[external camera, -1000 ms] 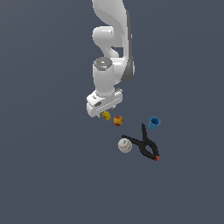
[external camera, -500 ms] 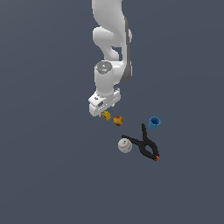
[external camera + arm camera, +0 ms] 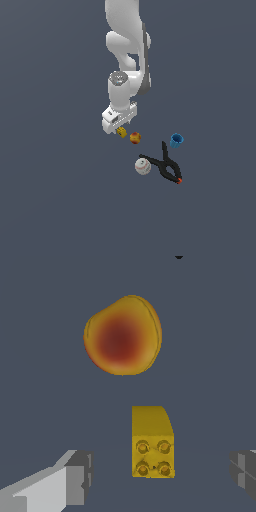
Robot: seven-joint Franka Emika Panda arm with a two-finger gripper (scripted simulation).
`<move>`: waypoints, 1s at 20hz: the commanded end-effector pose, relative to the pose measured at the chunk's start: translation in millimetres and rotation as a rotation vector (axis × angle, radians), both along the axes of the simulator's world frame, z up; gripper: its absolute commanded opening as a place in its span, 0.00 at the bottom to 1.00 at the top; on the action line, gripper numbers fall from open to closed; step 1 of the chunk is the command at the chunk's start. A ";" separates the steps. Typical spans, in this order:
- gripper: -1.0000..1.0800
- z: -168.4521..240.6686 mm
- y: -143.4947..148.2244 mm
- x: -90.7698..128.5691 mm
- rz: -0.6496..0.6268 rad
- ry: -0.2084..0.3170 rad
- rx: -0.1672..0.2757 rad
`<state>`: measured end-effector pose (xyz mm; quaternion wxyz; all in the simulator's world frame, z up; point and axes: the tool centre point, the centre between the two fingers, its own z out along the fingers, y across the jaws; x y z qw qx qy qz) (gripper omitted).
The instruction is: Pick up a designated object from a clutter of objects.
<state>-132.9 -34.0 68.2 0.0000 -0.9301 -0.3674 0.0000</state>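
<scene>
The designated object, a small yellow blocky piece (image 3: 121,132) with four studs on one face (image 3: 152,441), lies on the grey floor at one end of the clutter. My gripper (image 3: 116,128) hangs just over it, open. In the wrist view the piece sits between the two grey fingers (image 3: 75,478) of the gripper (image 3: 161,472), touching neither. The red-and-yellow ball (image 3: 135,137) (image 3: 122,336) rests just beyond the piece.
A blue cup (image 3: 176,140) stands toward the exterior view's right. A white baseball (image 3: 142,166) lies beside a black clamp with red tips (image 3: 165,165), nearer the camera than the ball. The floor (image 3: 60,200) is plain dark grey.
The arm has come down slightly over the yellow piece. The clutter has not moved.
</scene>
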 end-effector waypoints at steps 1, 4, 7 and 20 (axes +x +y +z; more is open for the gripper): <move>0.96 -5.4 0.1 -0.5 0.001 0.000 0.000; 0.96 -15.6 0.0 -0.9 0.001 0.000 0.000; 0.96 -28.3 0.1 -1.2 0.003 0.000 0.000; 0.96 -46.2 0.0 -0.7 0.004 0.000 0.000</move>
